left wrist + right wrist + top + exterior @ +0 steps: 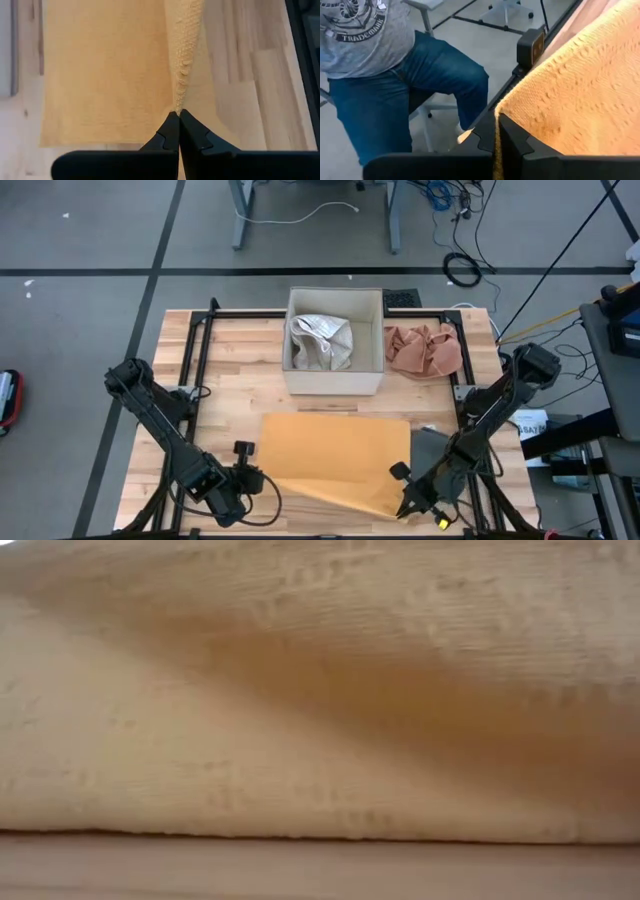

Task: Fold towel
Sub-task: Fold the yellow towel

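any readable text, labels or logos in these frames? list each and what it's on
"TRADEMARK": printed in an arc on the grey T-shirt of the person sitting beyond the table, seen in the right wrist view. The rest of the shirt graphic is cut off and unreadable.
Sheet by the right arm's base, high view: printing too small to read.
Orange towel, cardboard box, table: no text visible.

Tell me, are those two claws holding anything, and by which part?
Yes. Both are shut on the orange towel: the left claw pinches its near left corner, the right claw its near right corner, along the edge closest to the robot.
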You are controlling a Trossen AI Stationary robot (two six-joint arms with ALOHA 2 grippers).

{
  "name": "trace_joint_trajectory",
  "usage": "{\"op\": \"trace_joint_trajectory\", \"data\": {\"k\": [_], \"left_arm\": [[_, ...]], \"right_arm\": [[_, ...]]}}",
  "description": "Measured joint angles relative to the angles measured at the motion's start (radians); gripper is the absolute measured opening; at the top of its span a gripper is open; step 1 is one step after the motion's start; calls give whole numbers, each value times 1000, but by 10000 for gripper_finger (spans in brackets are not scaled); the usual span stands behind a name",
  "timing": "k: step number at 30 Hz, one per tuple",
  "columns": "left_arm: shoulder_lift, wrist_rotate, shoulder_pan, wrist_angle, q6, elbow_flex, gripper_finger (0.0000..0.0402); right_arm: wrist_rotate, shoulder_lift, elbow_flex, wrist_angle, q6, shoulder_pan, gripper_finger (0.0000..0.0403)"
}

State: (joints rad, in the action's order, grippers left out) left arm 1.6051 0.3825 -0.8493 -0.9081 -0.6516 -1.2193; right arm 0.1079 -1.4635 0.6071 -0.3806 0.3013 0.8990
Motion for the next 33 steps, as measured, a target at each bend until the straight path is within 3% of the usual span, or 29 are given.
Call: {"op": "trace_joint_trajectory", "data": {"k": [10, 18, 28, 33], "left_arm": [[0, -5, -42, -201, -203, 1, 1], [0, -1, -54, -242, -264, 1, 1], [0, -52, -55, 13, -173, 3, 14], [0, -92, -55, 118, -134, 3, 32]], "right_arm": [[5, -63, 1, -87, -49, -59, 3], [-4, -63, 1, -91, -58, -83, 11], [-123, -63, 1, -48, 88, -51, 138], [-148, -63, 1, -10, 158, -44, 169]]}}
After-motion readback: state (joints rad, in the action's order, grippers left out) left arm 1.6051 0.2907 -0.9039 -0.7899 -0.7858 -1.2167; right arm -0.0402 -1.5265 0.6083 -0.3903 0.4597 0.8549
